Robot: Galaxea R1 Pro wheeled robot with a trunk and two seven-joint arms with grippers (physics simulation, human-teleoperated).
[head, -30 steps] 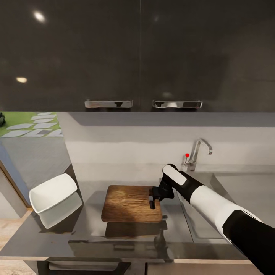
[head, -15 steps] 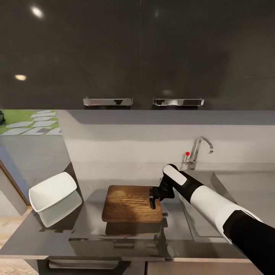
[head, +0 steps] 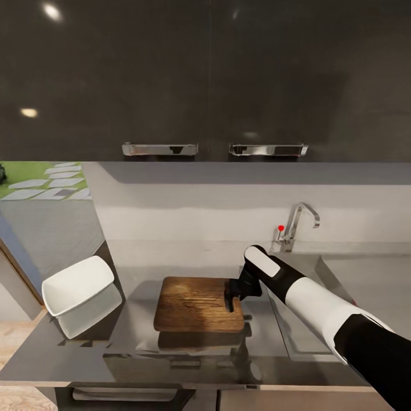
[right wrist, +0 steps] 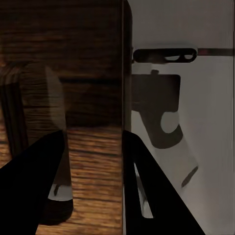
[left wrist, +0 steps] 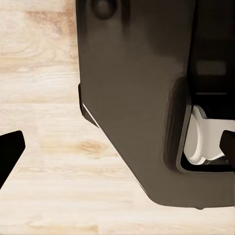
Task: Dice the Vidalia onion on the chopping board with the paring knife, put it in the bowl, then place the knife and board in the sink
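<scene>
1. Above the bench, two dark glossy wall cabinet doors [head: 205,74] take up the upper half of the head view, with two chrome handles [head: 160,149] along their lower edge and a pale wall below them.
2. The bench [head: 137,348], grey and mirror-like, runs from its angled left end to the sink [head: 308,319] at the right. Bare surface lies between the bowl and the board and along the whole front edge.
3. The sink basin sits just right of the board, partly covered by the right forearm; its chrome tap [head: 297,225] with a red dot stands at the back, against the wall.
4. The right arm comes in from the lower right corner, crossing over the sink, and its wrist bends down at the board's right edge.
5. The chopping board [head: 194,302] is held by the right gripper a little above the middle of the bench, its right edge near the sink rim, well apart from the bowl.
6. The bowl [head: 77,285], white and squarish, rests at the bench's left end, tilted, close to that edge.
7. The right gripper [right wrist: 93,161] straddles the board's right edge: one finger over the wood, the other over the bench. The fingers hold the board.
8. The left gripper [left wrist: 117,152] is spread wide and holds nothing, its dark fingertips [left wrist: 10,152] at opposite sides of the left wrist view, over a pale wooden floor [left wrist: 44,73].
9. The board's handle slot [right wrist: 13,110] shows at the side of the right wrist view.
</scene>
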